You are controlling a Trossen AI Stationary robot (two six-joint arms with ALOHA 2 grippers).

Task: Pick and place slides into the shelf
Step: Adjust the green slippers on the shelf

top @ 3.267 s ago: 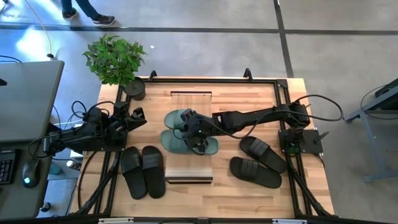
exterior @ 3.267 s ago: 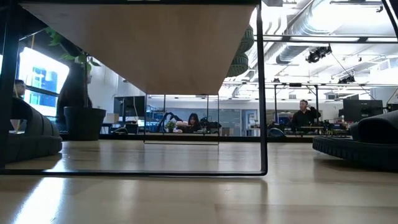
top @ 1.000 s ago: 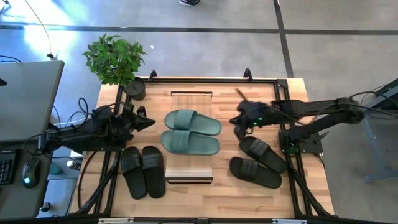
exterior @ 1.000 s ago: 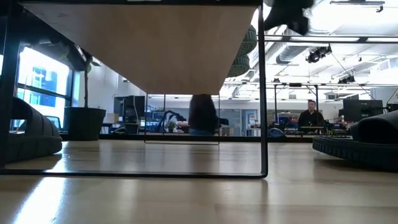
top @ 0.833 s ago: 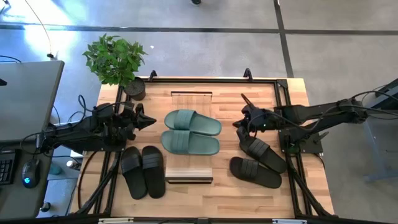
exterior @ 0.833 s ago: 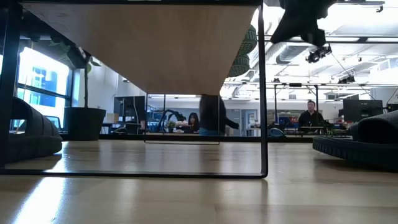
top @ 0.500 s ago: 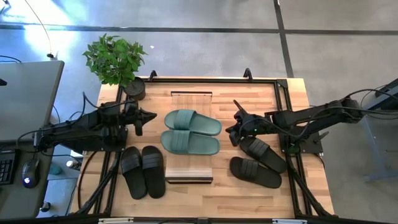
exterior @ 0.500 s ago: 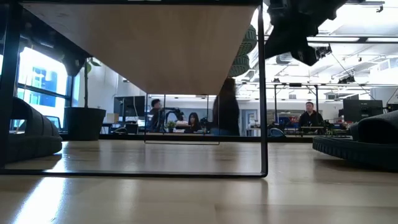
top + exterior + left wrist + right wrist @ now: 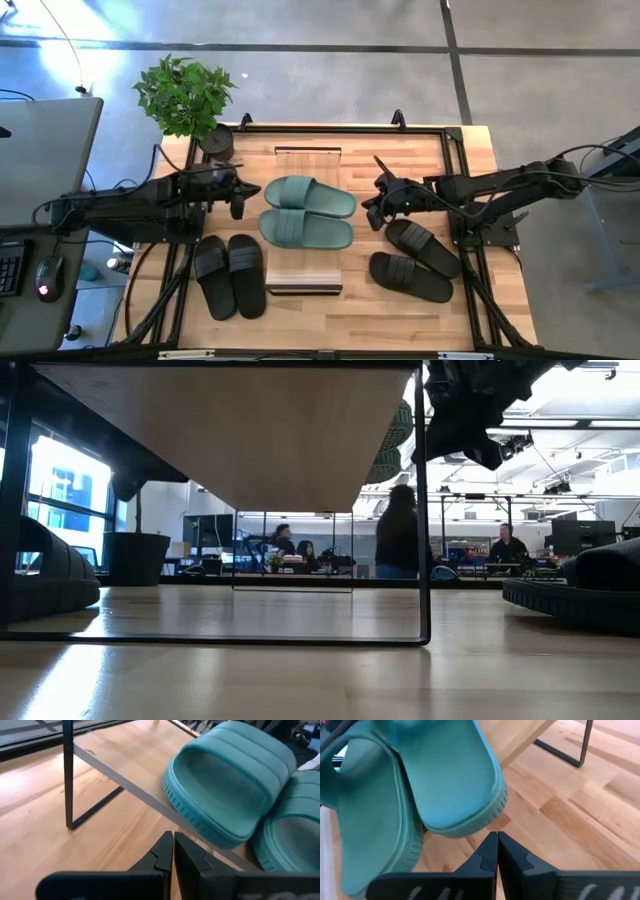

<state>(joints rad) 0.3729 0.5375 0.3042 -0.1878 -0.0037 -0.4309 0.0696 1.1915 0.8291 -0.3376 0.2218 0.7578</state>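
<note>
- Flanking the shelf (image 9: 303, 283), both arms point inward at the green pair (image 9: 306, 212), which lies across the plank top with its long axes running left to right.
- The left gripper (image 9: 238, 190) sits just beside the strap end of the green slides; its wrist view shows the fingers (image 9: 161, 855) pressed together and empty, with the nearer green slide's open strap mouth facing them across the shelf's pale grey edge.
- The right gripper (image 9: 372, 208) sits just off the heel end of that pair, fingers (image 9: 490, 851) likewise closed on nothing, the green heel overhanging the plank edge straight ahead in its wrist view.
- One black pair (image 9: 230, 274) lies on the tabletop near the left arm, long axes pointing toward and away from the robot, on the near side of that gripper.
- The other black pair (image 9: 418, 260) lies angled on the tabletop just near-side of the right gripper, closer to it than anything else still off the shelf.
- Judged from this, each arm's next pick is the black pair on its own side, and each would need to open its jaws first.
</note>
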